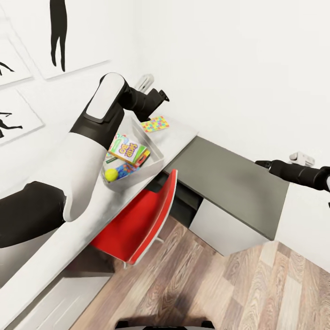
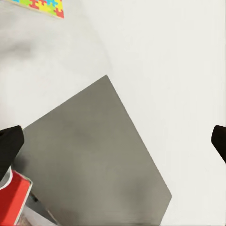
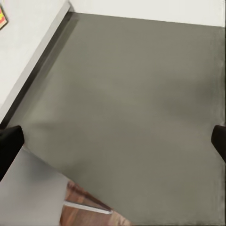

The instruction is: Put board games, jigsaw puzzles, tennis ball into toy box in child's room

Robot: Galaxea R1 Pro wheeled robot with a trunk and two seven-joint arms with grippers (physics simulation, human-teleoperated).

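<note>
My left gripper [image 1: 161, 97] hangs above the far end of the toy box [image 1: 156, 158], fingers spread wide with nothing between them; in the left wrist view each fingertip [image 2: 9, 141] sits at an opposite edge of the frame. My right gripper [image 1: 263, 163] hovers over the dark grey cabinet section [image 1: 233, 183], also spread and empty.

The toy box rests on the light grey table [image 1: 183, 133], near the wall. Inside it: the Skip-Bo box [image 1: 129, 150] lying tilted on top, a tennis ball [image 1: 111, 174] at the near corner, a blue-printed box [image 1: 124, 170] beside the ball, other boxes partly hidden beneath.

One jigsaw puzzle [image 1: 155, 123] lies flat on the table just beyond the toy box, outside it.

A red chair [image 1: 146, 211] is tucked under the table edge. Wood-plank floor [image 1: 238, 288] below.
</note>
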